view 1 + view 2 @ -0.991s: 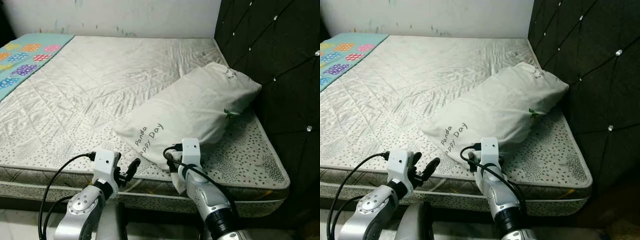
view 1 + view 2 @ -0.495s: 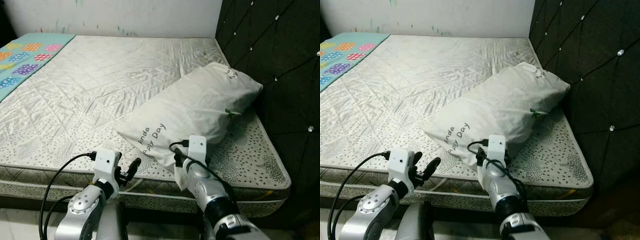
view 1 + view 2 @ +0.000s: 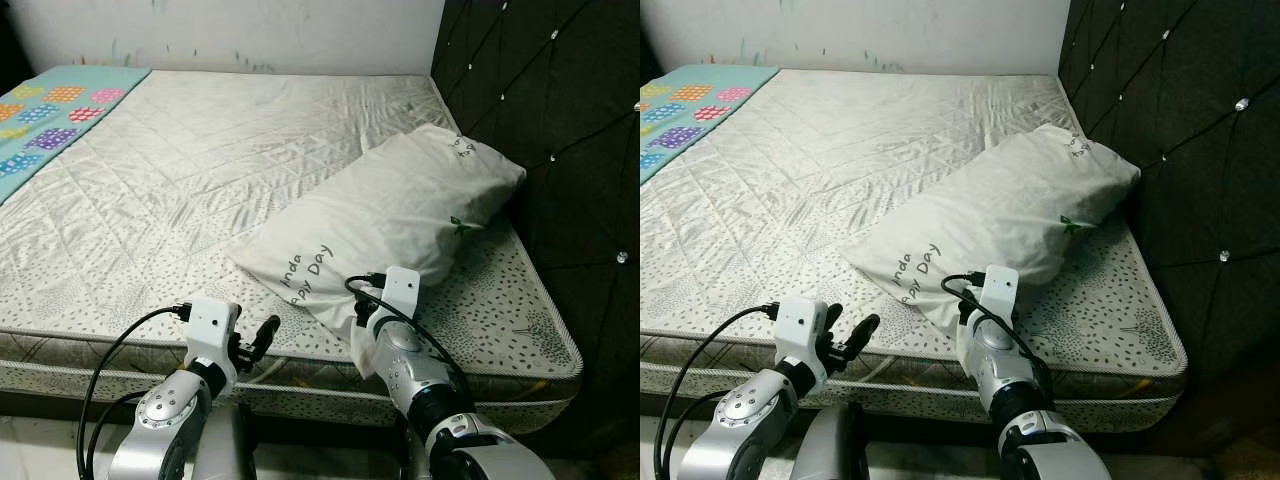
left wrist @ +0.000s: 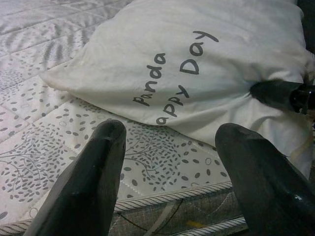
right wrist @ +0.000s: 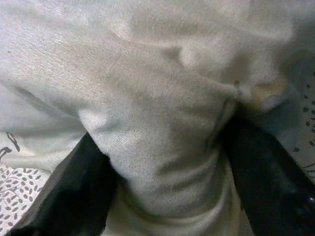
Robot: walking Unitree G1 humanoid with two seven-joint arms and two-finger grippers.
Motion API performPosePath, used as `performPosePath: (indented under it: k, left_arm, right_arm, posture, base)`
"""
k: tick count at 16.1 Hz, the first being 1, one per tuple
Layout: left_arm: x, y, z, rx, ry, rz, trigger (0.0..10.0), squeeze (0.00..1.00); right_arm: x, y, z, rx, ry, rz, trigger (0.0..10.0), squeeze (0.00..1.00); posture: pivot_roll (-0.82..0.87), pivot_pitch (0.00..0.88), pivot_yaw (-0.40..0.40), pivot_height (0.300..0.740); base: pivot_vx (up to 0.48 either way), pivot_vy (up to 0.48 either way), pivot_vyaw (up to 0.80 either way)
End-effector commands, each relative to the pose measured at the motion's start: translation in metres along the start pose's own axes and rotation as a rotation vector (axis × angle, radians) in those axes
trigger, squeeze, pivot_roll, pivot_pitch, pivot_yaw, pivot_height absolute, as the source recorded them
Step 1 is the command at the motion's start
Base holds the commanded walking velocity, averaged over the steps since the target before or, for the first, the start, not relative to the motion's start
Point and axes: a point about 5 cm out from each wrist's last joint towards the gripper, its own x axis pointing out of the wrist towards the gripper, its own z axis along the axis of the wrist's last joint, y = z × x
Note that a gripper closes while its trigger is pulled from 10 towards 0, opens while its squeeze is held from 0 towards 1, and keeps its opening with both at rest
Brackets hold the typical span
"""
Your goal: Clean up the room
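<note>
**Ana:** White cotton bunched tight between 2 black fingers (image 5: 74, 191), that's the picture from the right wrist. The right gripper (image 3: 372, 318) has pinched the near corner of the pillow (image 3: 390, 215), close to the mattress's (image 3: 150, 200) front edge.

**Ben:** And the pillow itself lies slantwise, far end up against the dark tufted headboard (image 3: 560, 110), near end angled toward the front edge, "Panda Happy Day" lettering facing us. Looks crooked for a made bed, which I'd guess is why it's being grabbed.

**Ana:** Agreed. A corner grip makes sense: soft fabric folds into the fingers, so the arm can drag or swing it square to the headboard.

**Ben:** Left gripper (image 3: 257, 342)?

**Ana:** Hovering just off the front edge, its 2 fingers spread wide with nothing between them, aimed at the pillow's printed side. Ready to help, I'd say.

**Ben:** Risk?

**Ana:** Only a fold of cloth is caught. Pull hard and the case could slip free.

**Ben:** Over at the far left corner, a teal patterned blanket (image 3: 50, 110) waits too.
</note>
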Motion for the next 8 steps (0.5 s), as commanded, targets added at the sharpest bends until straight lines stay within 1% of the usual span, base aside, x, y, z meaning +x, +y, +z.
performPosePath:
  k: [1, 3, 4, 5, 8]
  left_arm:
    - [-0.0003, 0.0005, 0.0034, 0.011, -0.006, 0.006, 10.0, 0.00]
    - [-0.0001, 0.0004, 0.0036, 0.012, -0.007, 0.007, 10.0, 0.00]
    - [0.0003, 0.0008, 0.0037, 0.013, -0.008, 0.008, 10.0, 0.00]
    - [0.0005, 0.0014, 0.0038, 0.013, -0.009, 0.010, 10.0, 0.00]
    - [0.0010, 0.0010, 0.0042, 0.016, -0.008, 0.006, 10.0, 0.00]
  right_arm:
    - [-0.0104, 0.0601, 0.0135, 0.065, -0.024, 0.140, 0.0, 0.00]
    - [-0.0101, 0.0595, 0.0129, 0.065, -0.026, 0.146, 0.0, 0.00]
    - [-0.0100, 0.0598, 0.0139, 0.050, -0.039, 0.162, 0.0, 0.00]
    - [-0.0099, 0.0602, 0.0169, -0.006, -0.073, 0.180, 0.0, 0.00]
    - [-0.0088, 0.0567, 0.0193, -0.039, -0.101, 0.156, 0.0, 0.00]
  posture:
    - [-0.01, 0.000, 0.007, 0.570]
    - [-0.01, 0.000, 0.007, 0.570]
    - [-0.01, 0.000, 0.003, 0.570]
    - [-0.01, 0.000, 0.004, 0.570]
    - [-0.01, 0.000, 0.007, 0.570]
  base:
    - [0.000, 0.000, 0.00]
    - [0.000, 0.000, 0.00]
    - [0.000, 0.000, 0.00]
    - [0.000, 0.000, 0.00]
    - [0.000, 0.000, 0.00]
